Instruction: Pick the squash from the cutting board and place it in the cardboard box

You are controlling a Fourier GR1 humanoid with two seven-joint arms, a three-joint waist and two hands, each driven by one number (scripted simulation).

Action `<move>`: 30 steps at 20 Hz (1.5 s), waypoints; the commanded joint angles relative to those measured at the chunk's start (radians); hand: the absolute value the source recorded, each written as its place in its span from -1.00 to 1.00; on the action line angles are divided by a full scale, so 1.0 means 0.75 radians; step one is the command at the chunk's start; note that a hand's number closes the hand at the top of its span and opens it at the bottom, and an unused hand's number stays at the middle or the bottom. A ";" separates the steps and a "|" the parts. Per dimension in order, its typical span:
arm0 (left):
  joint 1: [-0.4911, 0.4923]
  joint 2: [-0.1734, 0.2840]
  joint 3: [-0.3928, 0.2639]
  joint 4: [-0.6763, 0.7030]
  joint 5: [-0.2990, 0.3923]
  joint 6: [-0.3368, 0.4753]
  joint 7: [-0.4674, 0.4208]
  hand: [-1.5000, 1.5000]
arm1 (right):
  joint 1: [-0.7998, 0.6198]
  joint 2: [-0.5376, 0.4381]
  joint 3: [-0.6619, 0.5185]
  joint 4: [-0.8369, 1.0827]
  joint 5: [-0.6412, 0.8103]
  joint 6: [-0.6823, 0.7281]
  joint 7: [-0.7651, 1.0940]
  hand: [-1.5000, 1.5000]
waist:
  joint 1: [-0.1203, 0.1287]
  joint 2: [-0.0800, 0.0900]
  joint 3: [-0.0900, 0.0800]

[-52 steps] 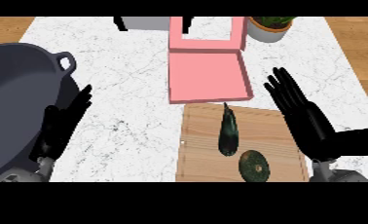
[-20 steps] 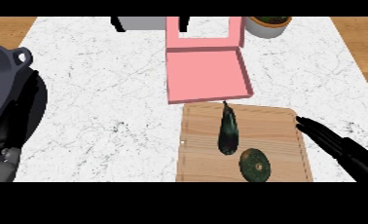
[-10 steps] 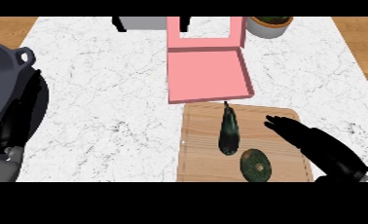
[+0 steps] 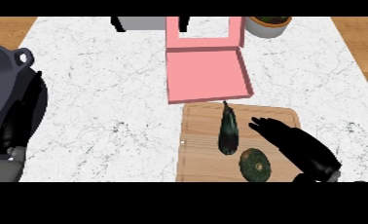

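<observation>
On the wooden cutting board at the front lie a long dark green vegetable and, nearer me, a round dark green squash. My right hand is open over the board's right half. Its straight fingertips point left and stop just short of the long vegetable, above and to the right of the round squash. The box is pink and open, directly behind the board, with its lid standing up at the back. My left hand rests open at the left edge.
A dark grey pot sits at the left edge, partly under my left hand. A potted plant stands at the back right of the box. A grey object lies at the counter's far edge. White marble spreads between pot and board.
My right hand has moved left from the board's right edge over the board, fingers closing in on the long vegetable. The left hand has barely moved.
</observation>
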 commanded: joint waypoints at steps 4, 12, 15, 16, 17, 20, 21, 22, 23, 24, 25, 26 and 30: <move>-0.005 -0.019 0.111 0.055 -0.028 -0.128 -0.072 0.00 | -0.045 0.151 -0.013 -0.020 0.067 0.111 0.044 -1.00 | -0.001 0.000 0.000; -0.001 -0.097 0.161 0.008 -0.106 -0.112 -0.029 0.00 | 0.106 0.128 -0.028 -0.235 0.085 0.192 -0.037 -1.00 | -0.007 -0.001 0.000; 0.014 -0.044 0.196 -0.097 -0.118 -0.173 0.088 0.00 | 0.140 0.206 0.038 -0.178 0.171 0.114 -0.068 -1.00 | -0.003 -0.001 0.000; 0.050 -0.095 0.191 -0.104 -0.131 -0.160 0.046 0.00 | 0.101 0.196 -0.033 -0.284 0.102 0.255 0.009 -1.00 | -0.002 -0.001 0.000; 0.057 -0.150 0.161 -0.105 -0.194 -0.103 0.045 0.00 | 0.144 0.155 -0.061 -0.236 0.113 0.237 -0.068 -1.00 | -0.003 -0.001 0.000; 0.018 -0.116 0.197 -0.089 -0.172 -0.149 0.060 0.00 | 0.069 0.249 0.035 -0.238 0.216 0.298 0.121 -1.00 | -0.001 -0.001 0.000; -0.033 -0.130 0.181 -0.072 -0.187 -0.152 0.093 0.00 | 0.080 0.263 0.073 -0.154 0.286 0.216 0.085 -1.00 | -0.002 0.000 0.000; -0.012 -0.121 0.210 -0.040 -0.168 -0.158 0.048 0.00 | 0.159 0.131 -0.023 -0.192 0.226 0.255 0.011 -1.00 | -0.007 0.000 0.000; 0.007 -0.114 0.228 -0.071 -0.174 -0.194 0.034 0.00 | 0.113 0.237 0.007 -0.178 0.262 0.260 0.086 -1.00 | -0.002 0.000 0.000; -0.034 -0.143 0.218 0.056 -0.198 -0.171 -0.033 0.00 | 0.071 0.315 0.055 -0.096 0.302 0.231 0.132 -1.00 | -0.003 0.001 0.000; 0.062 -0.104 0.249 -0.098 -0.159 -0.215 0.023 0.00 | 0.100 0.297 0.038 -0.070 0.317 0.197 0.107 -1.00 | 0.003 -0.001 0.000; 0.047 -0.131 0.206 -0.183 -0.194 -0.197 0.128 0.00 | 0.092 0.327 0.065 -0.101 0.336 0.238 0.170 -1.00 | 0.002 -0.001 0.001; 0.072 -0.139 0.244 -0.175 -0.210 -0.210 0.090 0.00 | 0.082 0.364 0.037 0.040 0.398 0.092 0.098 1.00 | 0.003 -0.001 0.001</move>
